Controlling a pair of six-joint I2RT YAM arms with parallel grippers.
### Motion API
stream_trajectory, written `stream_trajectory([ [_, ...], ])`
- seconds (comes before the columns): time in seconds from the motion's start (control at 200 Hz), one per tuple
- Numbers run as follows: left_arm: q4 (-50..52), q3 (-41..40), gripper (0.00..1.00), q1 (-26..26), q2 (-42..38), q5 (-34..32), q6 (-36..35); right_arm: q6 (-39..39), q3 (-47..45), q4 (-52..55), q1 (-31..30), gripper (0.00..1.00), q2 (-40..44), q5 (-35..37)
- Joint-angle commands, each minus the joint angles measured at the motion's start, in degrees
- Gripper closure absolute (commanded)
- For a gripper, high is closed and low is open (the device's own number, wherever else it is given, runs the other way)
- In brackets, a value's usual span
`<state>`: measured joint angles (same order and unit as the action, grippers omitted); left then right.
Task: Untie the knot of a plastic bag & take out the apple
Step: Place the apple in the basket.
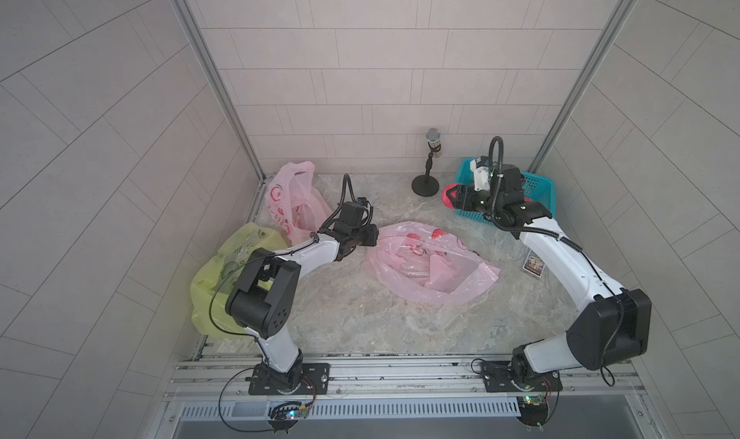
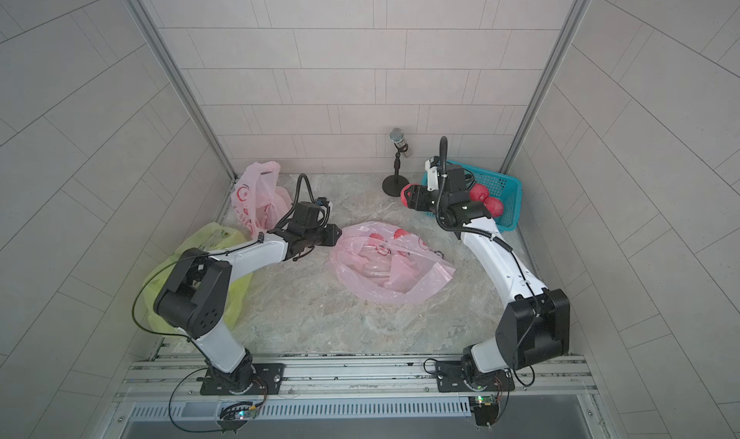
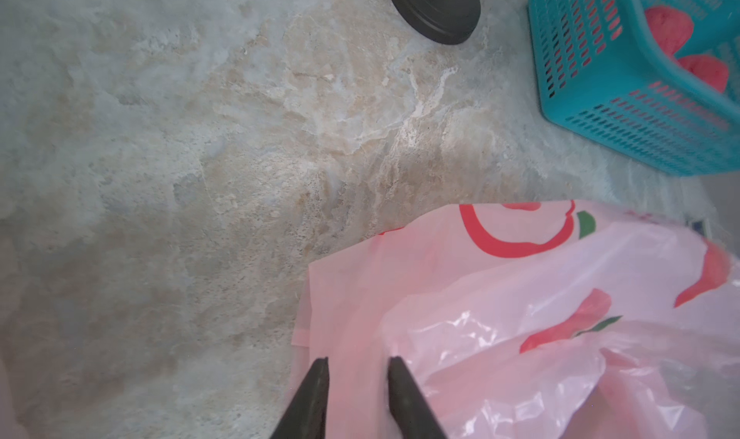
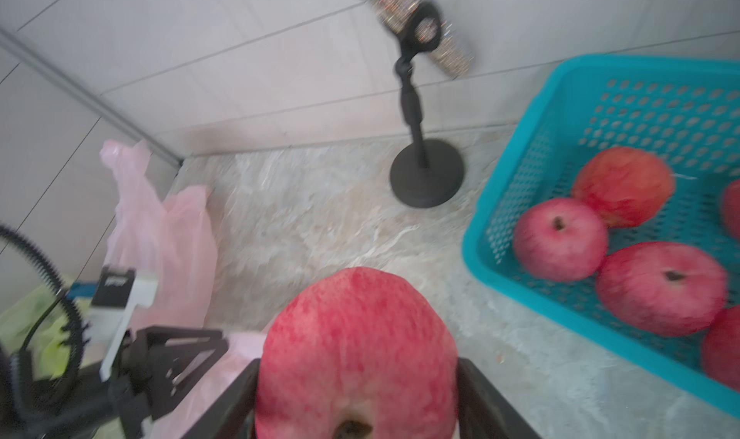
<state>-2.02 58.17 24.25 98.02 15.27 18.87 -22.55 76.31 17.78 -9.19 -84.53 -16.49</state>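
Microphone (image 1: 432, 136): upright on a black round-based stand (image 1: 425, 185), at the back of the surface (image 1: 360, 321), near the basket.
Basket (image 1: 540, 186): teal, perforated walls, back right corner; several red fruits (image 4: 560, 238) inside.
Corner bag (image 1: 288, 196): pink, slumped at back left.
Yellow-green bag (image 1: 236, 248): left edge, touching the corner bag.
Card (image 1: 532, 263): small, printed, flat at right.
Walls (image 1: 380, 56): pale tiles.

r-wrist: apple (image 4: 356, 353) cut by bottom edge; microphone (image 4: 416, 20) blurred, head clipped; basket (image 4: 640, 62) runs off frame | l-wrist: only tips of my left fingers (image 3: 316, 393) in frame | top: card (image 1: 533, 264) print unreadable
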Motion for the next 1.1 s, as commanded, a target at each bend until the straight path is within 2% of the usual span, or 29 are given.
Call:
stream_trajectory([
  [0.0, 0.06, 1.80, 0.51, -0.26, -1.81, 2.66, -0.08, 0.65, 2.15, -4.13, 2.22, 0.28, -4.54, 6.36],
  [0.105, -1.11, 1.59, 0.40, -0.34, -2.95, 5.92, 0.81, 1.59, 6.02, -6.39, 4.84, 0.28, -10.12, 9.13],
  [0.265, -0.37, 1.40, 0.35, -0.66, -7.40, 8.11, 0.45, 2.76, 10.88, -9.55, 9.53, 0.27, -17.76, 13.09],
  [0.53, 1.32, 0.24, 0.24, -0.78, -14.29, 7.53, -1.97, 2.33, 17.97, -9.34, 16.06, 0.27, -27.56, 13.99],
  [0.841, 4.88, 1.84, 0.22, -0.87, -18.67, 6.39, -3.23, 1.87, 21.49, -9.56, 19.12, 0.27, -36.12, 12.56],
  [1.096, 6.52, 1.21, 0.20, -0.87, -20.69, 5.80, -3.12, 1.40, 22.18, -9.85, 20.09, 0.27, -39.77, 11.92],
])
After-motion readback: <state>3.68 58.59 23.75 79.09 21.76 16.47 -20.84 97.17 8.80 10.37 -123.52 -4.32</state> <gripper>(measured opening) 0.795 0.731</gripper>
